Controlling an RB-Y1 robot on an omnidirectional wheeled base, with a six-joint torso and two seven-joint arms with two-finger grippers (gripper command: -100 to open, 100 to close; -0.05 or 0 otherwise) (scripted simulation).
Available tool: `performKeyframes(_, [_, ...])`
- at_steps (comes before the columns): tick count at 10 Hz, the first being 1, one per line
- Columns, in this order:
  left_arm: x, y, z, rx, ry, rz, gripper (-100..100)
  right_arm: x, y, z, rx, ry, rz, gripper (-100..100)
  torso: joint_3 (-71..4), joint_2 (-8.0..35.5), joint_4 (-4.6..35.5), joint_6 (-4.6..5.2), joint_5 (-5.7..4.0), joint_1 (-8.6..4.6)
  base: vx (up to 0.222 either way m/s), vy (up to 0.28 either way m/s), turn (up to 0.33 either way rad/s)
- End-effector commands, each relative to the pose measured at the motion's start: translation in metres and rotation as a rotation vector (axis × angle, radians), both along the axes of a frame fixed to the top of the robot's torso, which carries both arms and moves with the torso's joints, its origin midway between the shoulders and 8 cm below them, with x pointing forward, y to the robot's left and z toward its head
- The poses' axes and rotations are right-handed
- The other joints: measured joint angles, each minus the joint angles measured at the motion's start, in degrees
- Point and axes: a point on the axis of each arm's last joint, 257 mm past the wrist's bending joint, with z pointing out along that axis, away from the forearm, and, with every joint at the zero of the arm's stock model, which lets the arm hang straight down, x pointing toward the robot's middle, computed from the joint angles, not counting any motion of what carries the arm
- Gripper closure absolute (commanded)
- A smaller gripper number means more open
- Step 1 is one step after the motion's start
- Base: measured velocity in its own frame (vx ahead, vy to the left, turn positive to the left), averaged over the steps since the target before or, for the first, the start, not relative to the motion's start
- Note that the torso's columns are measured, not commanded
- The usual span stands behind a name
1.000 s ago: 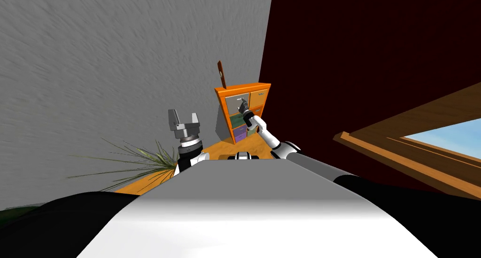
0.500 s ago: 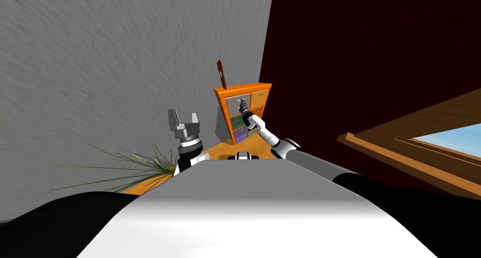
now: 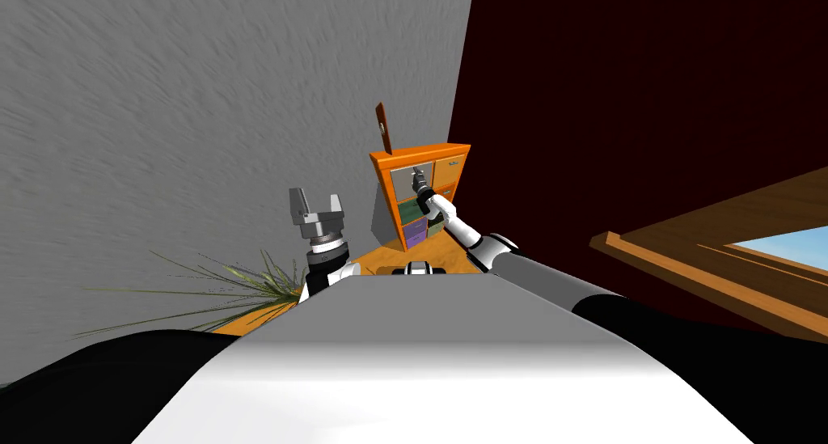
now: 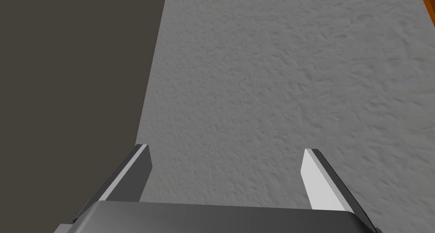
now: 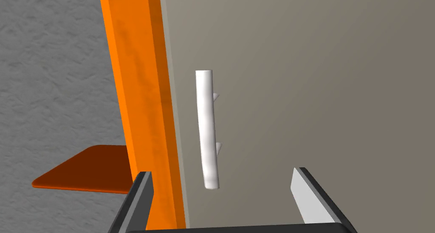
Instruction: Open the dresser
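Arm outstretched, right gripper spread before dresser handle, left gripper raised, spread

spiky plant beside grey wall

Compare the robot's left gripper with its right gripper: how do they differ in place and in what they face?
The right gripper is reached out to the orange dresser; the left gripper is held up well short of it. The right gripper faces the dresser's grey front, a white bar handle just ahead of its fingers, ungripped; the left gripper faces a grey wall. Both are open and hold nothing.
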Motion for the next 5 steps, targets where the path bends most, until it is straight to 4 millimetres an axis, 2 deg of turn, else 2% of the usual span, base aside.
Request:
performKeyframes(1, [0.0000, 0.0000, 0.0000, 0.000, 0.000, 0.000, 0, -0.0046, 0.0008, -0.0068, 0.001, 0.000, 0.005, 100, 0.06, 0.10, 0.02, 0.01, -0.01, -0.04, -0.021, -0.005, -0.066])
performKeyframes(3, [0.0000, 0.0000, 0.0000, 0.000, 0.000, 0.000, 0, -0.0023, 0.0022, -0.0008, 0.000, -0.001, 0.006, 100, 0.13, 0.20, 0.07, -0.01, -0.02, -0.06, -0.053, -0.020, -0.014])
performKeyframes(5, [0.0001, 0.0000, 0.0000, 0.000, 0.000, 0.000, 0, -0.0012, 0.0040, 0.0028, 0.000, -0.002, 0.009, 100, 0.24, 0.37, 0.11, 0.01, -0.05, -0.18, -0.153, -0.076, -0.016])
